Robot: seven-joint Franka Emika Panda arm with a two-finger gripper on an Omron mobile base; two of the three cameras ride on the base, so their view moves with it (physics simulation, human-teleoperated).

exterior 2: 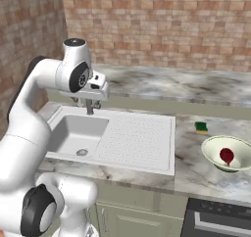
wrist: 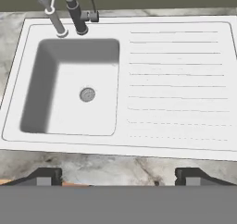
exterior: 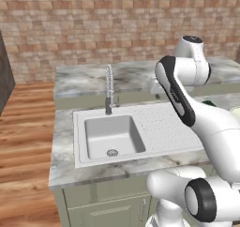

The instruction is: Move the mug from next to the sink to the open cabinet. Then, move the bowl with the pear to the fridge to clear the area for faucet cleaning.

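While its jaws stand wide apart and empty, the gripper [wrist: 118, 176] hangs above one white sink [wrist: 125, 82] with one spring-neck faucet [exterior: 109, 90]; on the counter to the right, one bowl [exterior 2: 229, 153] holds one pear [exterior 2: 226, 155].

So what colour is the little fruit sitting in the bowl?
Dark red. The small rounded pear lies in the wide cream-white bowl, best seen in the right base view.

Green sponge [exterior 2: 201, 128] on marble counter [exterior 2: 196, 167]
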